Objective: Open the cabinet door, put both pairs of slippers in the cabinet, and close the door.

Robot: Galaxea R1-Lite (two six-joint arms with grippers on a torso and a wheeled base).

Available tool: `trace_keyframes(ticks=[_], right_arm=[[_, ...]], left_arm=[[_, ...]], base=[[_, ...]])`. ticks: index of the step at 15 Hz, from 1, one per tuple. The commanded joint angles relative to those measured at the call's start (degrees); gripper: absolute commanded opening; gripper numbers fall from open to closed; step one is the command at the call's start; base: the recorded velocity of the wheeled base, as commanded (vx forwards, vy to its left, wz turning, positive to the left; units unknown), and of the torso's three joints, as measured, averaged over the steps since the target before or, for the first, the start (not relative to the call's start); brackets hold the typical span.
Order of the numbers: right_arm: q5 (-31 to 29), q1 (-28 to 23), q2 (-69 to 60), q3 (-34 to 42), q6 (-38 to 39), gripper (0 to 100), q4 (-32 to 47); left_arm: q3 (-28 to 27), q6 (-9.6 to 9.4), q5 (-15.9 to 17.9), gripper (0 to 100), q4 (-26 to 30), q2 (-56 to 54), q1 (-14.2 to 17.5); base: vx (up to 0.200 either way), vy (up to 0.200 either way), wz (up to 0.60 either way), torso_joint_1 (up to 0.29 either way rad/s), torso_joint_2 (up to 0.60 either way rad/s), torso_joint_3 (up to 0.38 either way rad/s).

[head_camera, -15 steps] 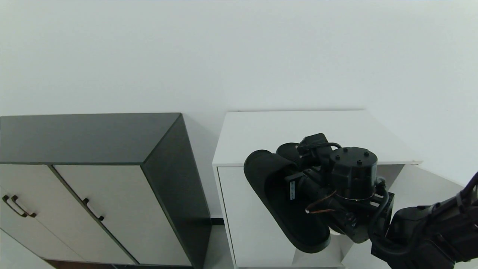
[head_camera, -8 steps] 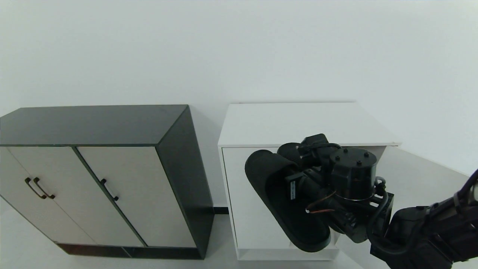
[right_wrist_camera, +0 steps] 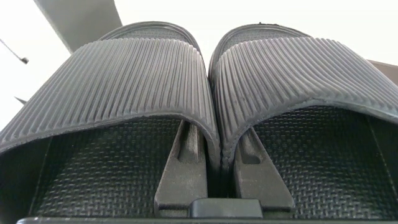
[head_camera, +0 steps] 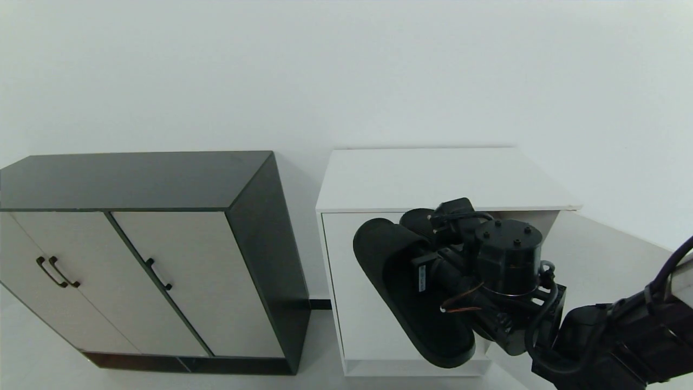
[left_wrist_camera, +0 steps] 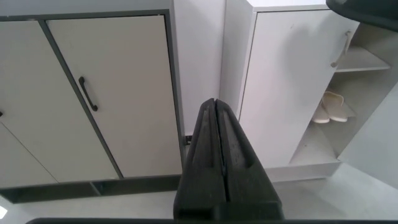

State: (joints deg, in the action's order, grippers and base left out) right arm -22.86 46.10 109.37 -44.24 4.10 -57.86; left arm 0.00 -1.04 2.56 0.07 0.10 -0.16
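Pale wall and bare floor surrounded a white cabinet (head_camera: 433, 179). In front of it the right gripper (right_wrist_camera: 216, 171) clamped the black slippers (head_camera: 411, 292); the left gripper (left_wrist_camera: 214, 109) was closed and empty. White slippers (left_wrist_camera: 333, 107) already lay inside. The black pair seemed due next, reaching through the cabinet's open right side, clear of its shelf edges.

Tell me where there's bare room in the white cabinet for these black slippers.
The upper shelf looks bare where visible. The white slippers sit on the lower shelf; the bottom floor beneath them looks bare where visible. Crowded spot: the lower shelf. The black slippers hang in the shut right gripper.
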Motion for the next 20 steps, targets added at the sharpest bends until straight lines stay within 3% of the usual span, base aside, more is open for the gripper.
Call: trace_keyframes(ticks=[1, 6, 20], right_arm=[[0.0, 0.1, 0.6, 0.1, -0.1, 0, -0.2], [-0.1, 0.4, 0.6, 0.4, -0.1, 0, -0.2], [-0.1, 0.4, -0.9, 2.2, -0.1, 0, -0.2]], left_arm=[[0.0, -0.11, 0.0, 0, 0.0, 0.0, 0.0], [0.0, -0.02, 0.0, 0, 0.0, 0.0, 0.0], [0.0, 0.07, 0.0, 0, 0.0, 0.0, 0.0]], base=[[0.000, 0.000, 0.00, 0.000, 0.00, 0.000], [0.000, 0.000, 0.00, 0.000, 0.00, 0.000], [0.000, -0.200, 0.00, 0.002, 0.00, 0.001]])
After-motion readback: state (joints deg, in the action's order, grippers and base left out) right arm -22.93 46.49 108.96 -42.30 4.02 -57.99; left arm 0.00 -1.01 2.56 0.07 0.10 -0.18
